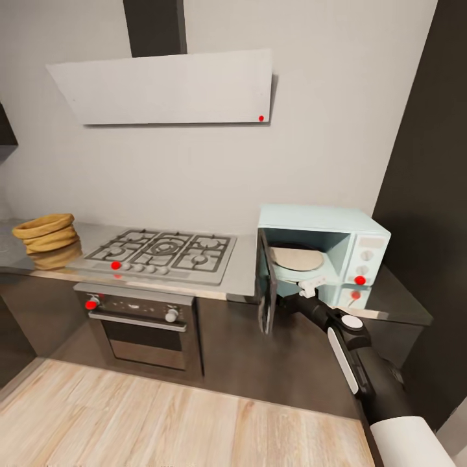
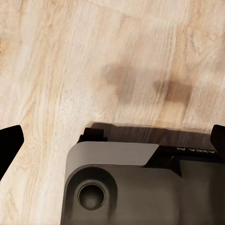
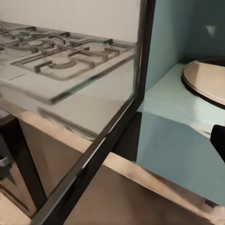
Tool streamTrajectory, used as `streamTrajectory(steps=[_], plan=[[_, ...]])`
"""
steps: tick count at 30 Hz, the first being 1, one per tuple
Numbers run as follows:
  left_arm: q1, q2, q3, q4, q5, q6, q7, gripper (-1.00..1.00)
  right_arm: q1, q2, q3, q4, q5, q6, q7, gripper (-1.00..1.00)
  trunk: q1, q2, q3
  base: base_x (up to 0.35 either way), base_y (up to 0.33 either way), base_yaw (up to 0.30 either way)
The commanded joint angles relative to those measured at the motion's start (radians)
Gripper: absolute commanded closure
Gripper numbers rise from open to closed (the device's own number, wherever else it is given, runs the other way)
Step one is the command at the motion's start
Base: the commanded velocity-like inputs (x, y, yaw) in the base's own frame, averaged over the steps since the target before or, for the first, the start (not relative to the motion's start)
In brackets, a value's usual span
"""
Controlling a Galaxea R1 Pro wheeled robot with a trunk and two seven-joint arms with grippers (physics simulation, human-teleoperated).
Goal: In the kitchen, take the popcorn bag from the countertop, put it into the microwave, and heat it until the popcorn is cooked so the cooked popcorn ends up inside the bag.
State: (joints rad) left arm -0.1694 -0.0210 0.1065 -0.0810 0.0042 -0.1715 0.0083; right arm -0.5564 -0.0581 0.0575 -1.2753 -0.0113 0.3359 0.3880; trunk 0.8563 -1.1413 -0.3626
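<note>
The pale blue microwave (image 1: 363, 240) stands on the grey countertop (image 1: 243, 275) at the right. Its dark glass door (image 1: 264, 292) is swung wide open to the left. Inside lies a bare round turntable (image 1: 296, 258). At the microwave's front lower edge, just right of the door, is my right gripper (image 1: 310, 286); one dark fingertip (image 3: 218, 140) shows beside the cavity floor, and the gripper is open and empty. The tan popcorn bag (image 1: 45, 232) sits far left on the countertop, beyond the hob. Low over the floor, my left gripper (image 2: 112, 136) hangs open and empty.
A steel gas hob (image 1: 159, 253) with a built-in oven (image 1: 146, 324) below lies between the bag and the microwave. A white hood (image 1: 162, 87) hangs above. A dark tall cabinet (image 1: 428, 162) rises right of the microwave. Wooden floor (image 1: 162, 415) runs along the cabinets. My base (image 2: 140, 187) lies under the left gripper.
</note>
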Motion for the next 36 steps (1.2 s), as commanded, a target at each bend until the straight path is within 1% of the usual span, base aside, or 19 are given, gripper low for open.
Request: streamTrajectory(steps=[1, 12, 21, 25, 33, 36], plan=[[-0.001, 0.0, 0.005, 0.001, 0.0, -0.003, 0.001, -1.0, 0.0, 0.0, 0.001, -0.001, -0.003, 0.007, 0.002, -1.0, 0.0, -0.001, -0.001, 0.0, 0.0, 0.195], [-0.001, 0.0, 0.005, 0.001, 0.0, -0.003, 0.001, -1.0, 0.0, -0.001, 0.001, -0.002, -0.003, 0.006, 0.003, -1.0, 0.0, -0.001, -0.004, 0.0, 0.0, 0.09], [-0.001, 0.0, 0.005, 0.001, 0.0, -0.003, 0.001, -1.0, 0.0, 0.0, 0.001, -0.002, -0.003, 0.006, 0.002, -1.0, 0.0, -0.001, -0.004, 0.0, 0.0, 0.011], [-0.001, 0.0, 0.005, 0.001, 0.0, -0.003, 0.001, -1.0, 0.0, -0.001, 0.0, -0.002, -0.003, 0.005, 0.002, -1.0, 0.0, -0.001, -0.006, 0.0, 0.0, 0.101], [-0.001, 0.0, 0.005, 0.001, 0.0, -0.003, 0.001, -1.0, 0.0, -0.001, 0.001, -0.002, -0.003, 0.005, 0.003, -1.0, 0.0, -0.001, -0.007, 0.0, 0.0, 0.013], [-0.001, 0.0, 0.005, 0.001, 0.0, -0.003, 0.001, -1.0, 0.0, -0.002, 0.0, -0.002, -0.003, 0.005, 0.003, -1.0, 0.0, -0.001, -0.009, 0.0, 0.0, 0.135]])
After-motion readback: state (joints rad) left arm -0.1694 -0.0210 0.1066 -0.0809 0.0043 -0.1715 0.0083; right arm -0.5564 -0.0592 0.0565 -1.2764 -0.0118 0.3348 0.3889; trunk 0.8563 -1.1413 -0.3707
